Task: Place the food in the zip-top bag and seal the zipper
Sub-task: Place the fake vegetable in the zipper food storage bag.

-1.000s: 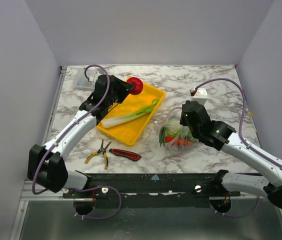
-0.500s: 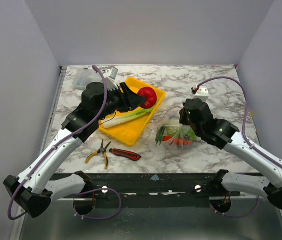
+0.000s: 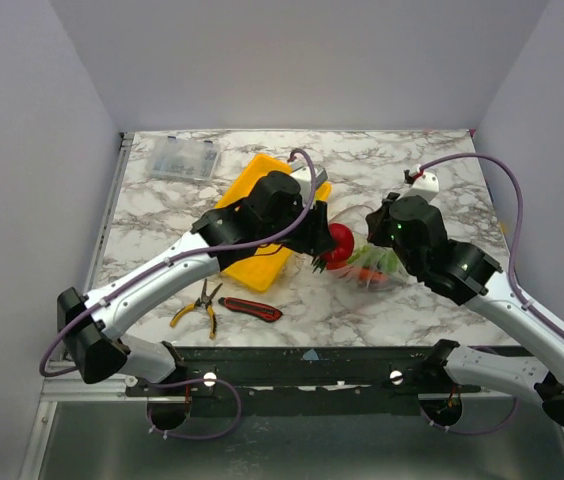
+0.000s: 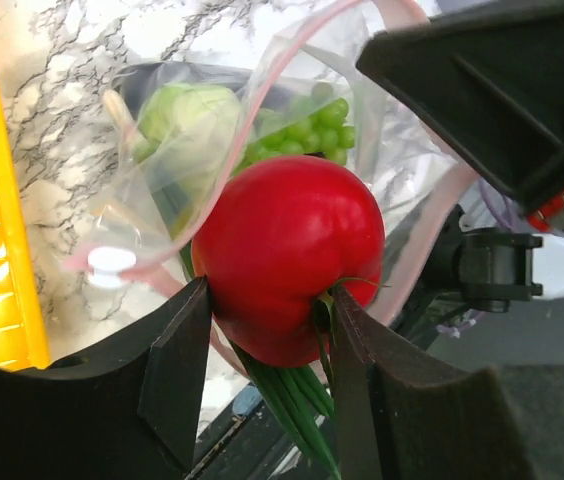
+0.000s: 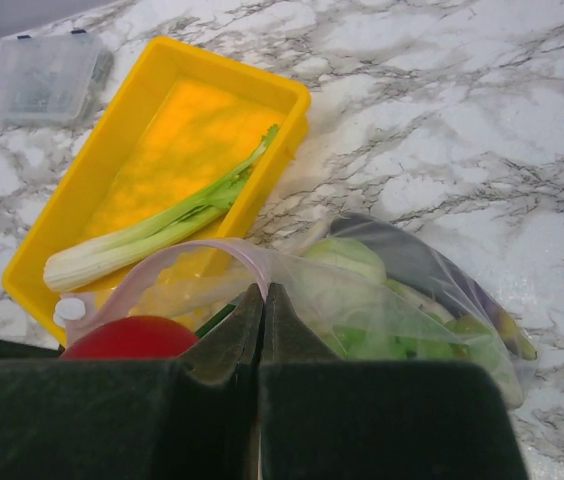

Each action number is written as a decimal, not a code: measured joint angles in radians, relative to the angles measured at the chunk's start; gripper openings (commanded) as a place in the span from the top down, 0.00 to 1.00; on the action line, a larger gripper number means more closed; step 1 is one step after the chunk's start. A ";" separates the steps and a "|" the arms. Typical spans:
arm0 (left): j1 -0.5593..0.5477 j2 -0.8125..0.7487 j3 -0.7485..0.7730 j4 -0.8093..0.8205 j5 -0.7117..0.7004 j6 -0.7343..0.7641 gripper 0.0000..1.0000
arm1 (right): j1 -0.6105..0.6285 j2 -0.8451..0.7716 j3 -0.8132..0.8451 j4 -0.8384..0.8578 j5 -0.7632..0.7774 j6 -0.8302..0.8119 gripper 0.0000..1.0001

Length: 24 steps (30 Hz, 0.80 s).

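My left gripper (image 3: 324, 248) is shut on the red tomato (image 4: 287, 255), held at the open mouth of the clear zip-top bag (image 4: 362, 170); the tomato also shows in the top view (image 3: 339, 243). My right gripper (image 5: 263, 292) is shut on the bag's pink zipper strip (image 5: 187, 258), lifting the mouth open. Inside the bag (image 5: 412, 300) lie the green cabbage (image 4: 190, 115), green grapes (image 4: 322, 120) and other food. The white-green leek (image 5: 157, 228) lies in the yellow tray (image 5: 142, 80). The right gripper also shows in the top view (image 3: 377, 238).
Yellow-handled pliers (image 3: 202, 303) and a red-black utility knife (image 3: 250, 309) lie near the front edge. A clear hard plastic box (image 3: 175, 157) stands at the back left. The yellow tray (image 3: 252, 180) sits left of the bag.
My left gripper has carried the tomato from over the tray rightward and frontward to the bag's mouth. The right gripper keeps hold of the bag's edge and has shifted slightly.
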<state>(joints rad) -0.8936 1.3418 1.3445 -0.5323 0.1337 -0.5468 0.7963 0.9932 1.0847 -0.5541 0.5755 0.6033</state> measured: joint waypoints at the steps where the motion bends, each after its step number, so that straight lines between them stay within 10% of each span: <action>1: -0.003 0.025 0.023 -0.008 -0.004 0.005 0.61 | 0.000 -0.002 0.000 -0.004 0.000 0.002 0.99; 10: -0.010 0.151 0.224 -0.112 -0.047 0.053 0.19 | 0.000 -0.007 0.001 -0.026 0.000 0.007 1.00; 24: 0.064 -0.086 0.037 -0.165 -0.064 0.057 0.49 | 0.000 -0.038 0.001 -0.045 -0.002 0.008 0.99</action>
<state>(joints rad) -0.8299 1.2556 1.3815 -0.6971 0.0692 -0.4900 0.7963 0.9550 1.0859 -0.5991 0.5739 0.6117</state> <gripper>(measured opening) 0.523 0.007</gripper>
